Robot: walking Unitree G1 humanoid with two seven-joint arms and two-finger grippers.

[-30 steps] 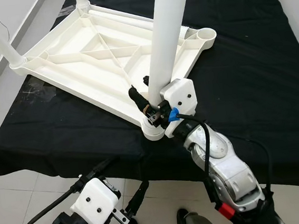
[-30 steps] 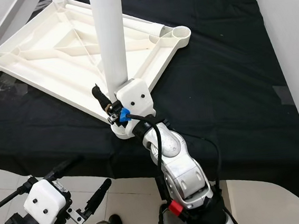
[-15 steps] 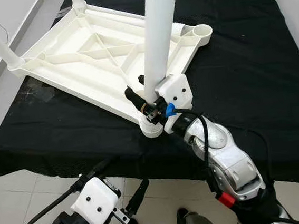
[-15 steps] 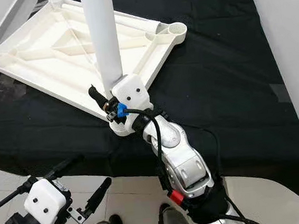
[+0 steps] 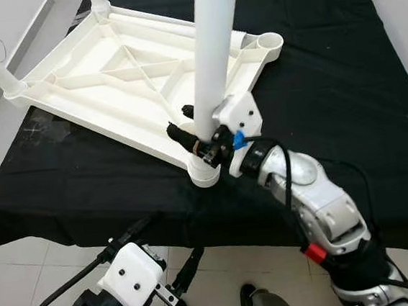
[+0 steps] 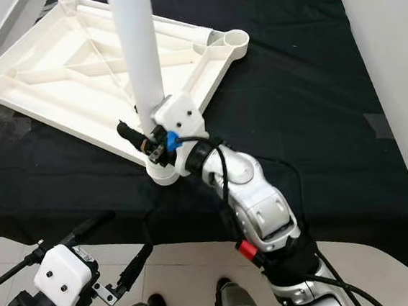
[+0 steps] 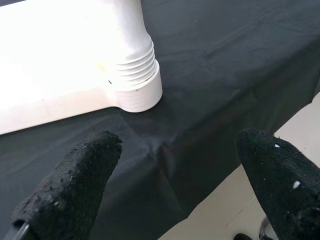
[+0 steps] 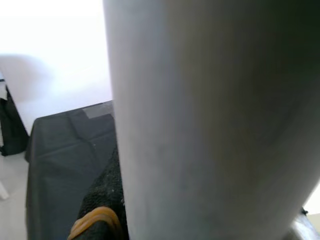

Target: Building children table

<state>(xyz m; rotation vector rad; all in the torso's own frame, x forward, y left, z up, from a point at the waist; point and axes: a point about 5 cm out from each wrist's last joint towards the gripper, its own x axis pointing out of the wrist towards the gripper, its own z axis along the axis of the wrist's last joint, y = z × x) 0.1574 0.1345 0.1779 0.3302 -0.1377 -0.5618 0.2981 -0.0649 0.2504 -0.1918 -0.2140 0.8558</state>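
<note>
Leg going into the near corner socket

My right gripper (image 5: 202, 144) pinches the leg (image 5: 212, 51) at the tabletop's (image 5: 109, 68) 6 o'clock corner; a tilt could cross-thread it. Left gripper (image 7: 170, 165) hangs spread.

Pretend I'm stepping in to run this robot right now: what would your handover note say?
Right gripper: shut on the white table leg, low down, just above the near corner socket.
Left gripper: open, idle at the bed's edge.
Upside-down tabletop lies on the black sheet.
Done: two far legs stand in their corners.
Left: finish seating this leg; the far-right socket is still empty.
</note>
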